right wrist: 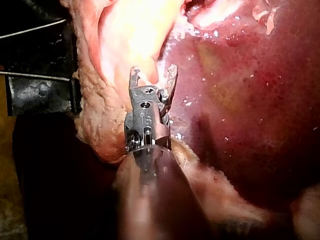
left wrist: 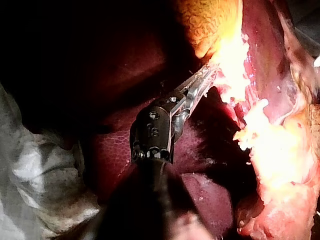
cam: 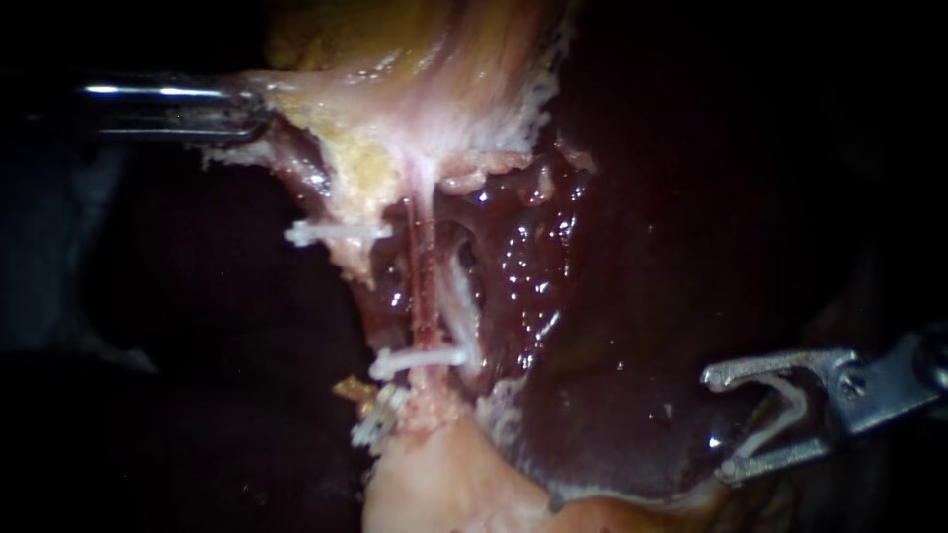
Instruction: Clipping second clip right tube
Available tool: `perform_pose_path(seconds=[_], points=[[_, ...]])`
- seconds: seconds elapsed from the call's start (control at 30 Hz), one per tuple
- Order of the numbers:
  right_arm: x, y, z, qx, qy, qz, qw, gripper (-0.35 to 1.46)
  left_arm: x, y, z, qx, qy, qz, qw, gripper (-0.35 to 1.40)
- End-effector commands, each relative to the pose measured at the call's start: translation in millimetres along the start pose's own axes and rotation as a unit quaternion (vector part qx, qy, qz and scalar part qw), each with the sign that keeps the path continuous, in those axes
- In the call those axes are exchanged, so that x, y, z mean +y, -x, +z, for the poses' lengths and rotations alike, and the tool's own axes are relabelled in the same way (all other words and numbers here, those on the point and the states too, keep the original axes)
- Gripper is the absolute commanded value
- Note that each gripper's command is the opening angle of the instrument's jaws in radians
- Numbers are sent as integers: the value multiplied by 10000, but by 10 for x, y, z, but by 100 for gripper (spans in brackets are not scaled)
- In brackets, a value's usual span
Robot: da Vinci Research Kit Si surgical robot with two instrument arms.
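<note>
Two thin tubes run down the middle of the endoscope view: a reddish tube (cam: 421,286) and, to its right, a whitish tube (cam: 460,296). One white clip (cam: 336,233) sits high on the left, another white clip (cam: 420,359) lies across the tubes lower down, and a third (cam: 375,415) is below that. My left instrument (cam: 259,111) (left wrist: 210,75) comes in at the top left, jaws shut on the pale gallbladder tissue (cam: 415,109). My right instrument (cam: 713,424) (right wrist: 153,70) waits at the lower right, well away from the tubes. Its jaws stand wide apart around a white clip (cam: 780,415).
The dark red liver (cam: 642,296) (right wrist: 240,100) fills the right side, under and behind my right instrument. A raw, glistening bed (cam: 523,257) lies just right of the tubes. Pale fatty tissue (cam: 444,484) bulges below them.
</note>
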Motion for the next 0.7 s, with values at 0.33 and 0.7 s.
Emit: perform_pose_path(seconds=[0.33, 0.7], points=[[4, -10, 5, 15, -71, 181, 9998, 49, 3, 0, 0, 38, -11, -5, 10000, -35], [39, -63, 40, 50, -25, 1073, 9942, 49, 4, 2, 2, 43, -21, 0, 10000, -35]])
